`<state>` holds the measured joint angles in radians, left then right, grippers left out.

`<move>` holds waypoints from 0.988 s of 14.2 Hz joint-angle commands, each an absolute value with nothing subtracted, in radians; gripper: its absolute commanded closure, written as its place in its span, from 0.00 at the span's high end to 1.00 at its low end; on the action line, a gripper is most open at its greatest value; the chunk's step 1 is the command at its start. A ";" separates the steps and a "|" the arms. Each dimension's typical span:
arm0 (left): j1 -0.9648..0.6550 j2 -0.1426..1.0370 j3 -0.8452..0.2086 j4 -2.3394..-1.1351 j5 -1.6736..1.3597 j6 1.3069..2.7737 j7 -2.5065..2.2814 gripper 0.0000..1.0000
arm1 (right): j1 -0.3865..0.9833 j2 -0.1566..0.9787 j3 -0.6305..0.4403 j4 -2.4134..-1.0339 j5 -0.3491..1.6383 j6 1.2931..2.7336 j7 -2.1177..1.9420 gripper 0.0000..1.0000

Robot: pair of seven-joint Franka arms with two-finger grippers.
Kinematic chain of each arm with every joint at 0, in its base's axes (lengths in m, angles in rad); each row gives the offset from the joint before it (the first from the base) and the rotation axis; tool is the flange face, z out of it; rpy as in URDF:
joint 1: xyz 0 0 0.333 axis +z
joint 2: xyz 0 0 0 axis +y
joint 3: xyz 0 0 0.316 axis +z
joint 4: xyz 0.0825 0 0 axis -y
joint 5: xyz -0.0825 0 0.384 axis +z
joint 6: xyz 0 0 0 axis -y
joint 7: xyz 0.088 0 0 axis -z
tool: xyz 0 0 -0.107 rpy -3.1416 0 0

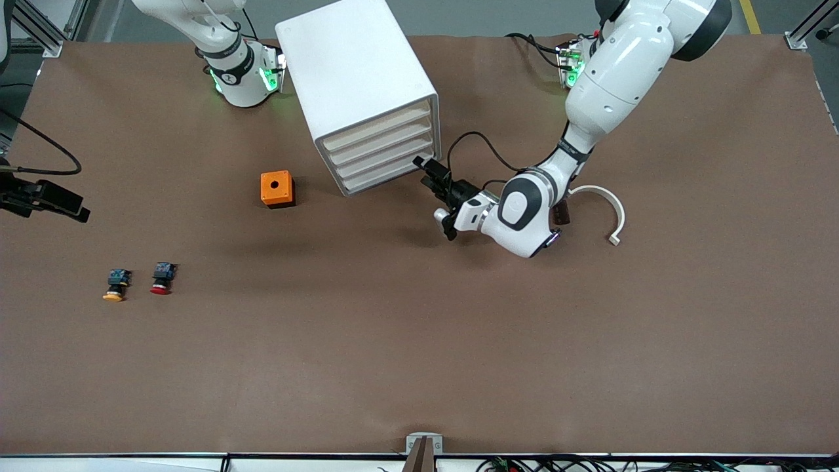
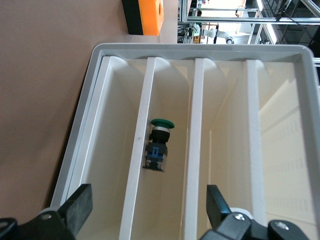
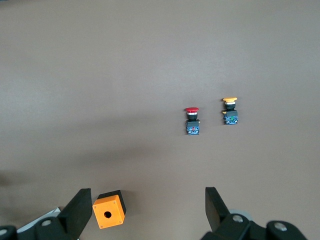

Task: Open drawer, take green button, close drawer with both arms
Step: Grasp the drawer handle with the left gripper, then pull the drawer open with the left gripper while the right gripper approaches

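The white cabinet [image 1: 357,72] stands between the arm bases, and its four cream drawer fronts look pushed in. The left wrist view looks into it over the low fronts. The green-capped button [image 2: 159,145] lies on its side in the second-lowest drawer [image 1: 383,162], whose floor shows in that view [image 2: 172,95]. My left gripper [image 1: 436,196] is open and empty just in front of the drawer fronts, at the cabinet's corner toward the left arm's end, and it also shows in the left wrist view [image 2: 147,207]. My right gripper [image 3: 146,195] is open and empty, high over the table, and waits.
An orange box with a hole [image 1: 276,189] sits beside the cabinet toward the right arm's end. A red-capped button [image 1: 161,278] and an orange-capped button [image 1: 115,286] lie nearer the front camera. A white curved piece [image 1: 606,203] lies by the left arm.
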<state>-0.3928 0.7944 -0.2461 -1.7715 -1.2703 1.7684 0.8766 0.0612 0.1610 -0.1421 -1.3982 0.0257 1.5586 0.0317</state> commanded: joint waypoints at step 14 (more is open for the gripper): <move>-0.543 0.838 -0.245 -1.828 -1.525 1.881 1.100 0.62 | 0.072 0.164 -0.138 -1.393 0.017 1.542 0.049 1.00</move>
